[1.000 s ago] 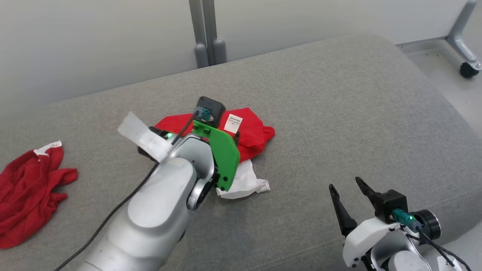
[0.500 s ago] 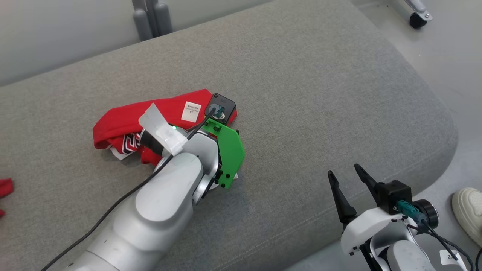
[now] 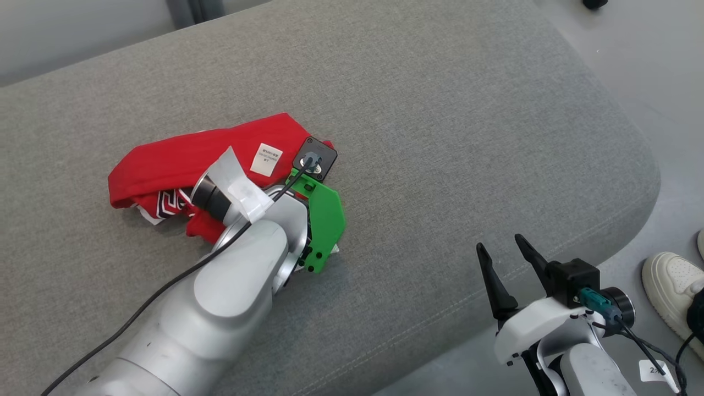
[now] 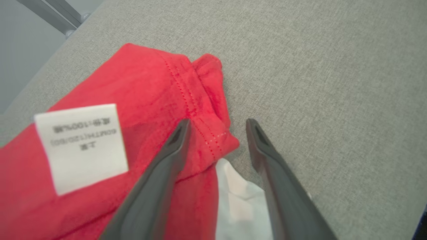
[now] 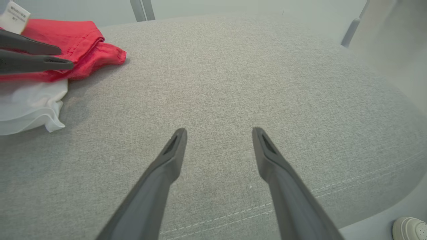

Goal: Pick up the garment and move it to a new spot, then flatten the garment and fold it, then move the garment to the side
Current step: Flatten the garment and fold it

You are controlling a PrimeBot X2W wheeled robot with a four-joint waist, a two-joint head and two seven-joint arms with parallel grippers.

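A crumpled red garment is lying left of centre on a grey cushion. The left gripper is straddling its hemmed corner, jaws wide, likely readying a pinch. The right gripper is hovering near the front edge, jaws spread and empty.

The left arm hides part of the garment; its label is legible in the left wrist view.
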